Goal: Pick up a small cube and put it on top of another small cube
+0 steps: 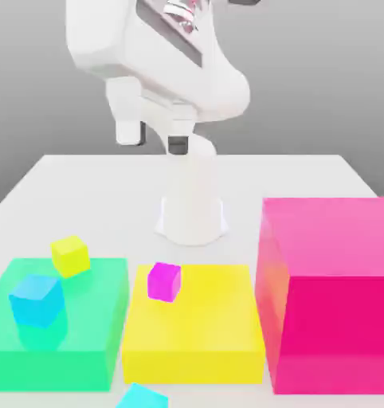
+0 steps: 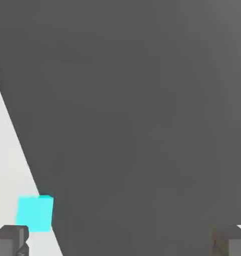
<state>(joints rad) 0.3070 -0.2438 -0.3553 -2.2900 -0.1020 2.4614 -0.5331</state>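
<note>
Magenta cube [image 1: 163,281] sits on the yellow block [image 1: 193,327] in exterior view; hand view shows the spread gripper [image 2: 122,242] near the turquoise cube [image 2: 35,213].

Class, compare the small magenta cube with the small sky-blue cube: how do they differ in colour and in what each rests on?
The small magenta cube is pinkish-purple; the small sky-blue cube is light blue. The magenta one rests on the yellow block, the sky-blue one on the green block. The sky-blue one is larger, and both sit slightly turned.
</note>
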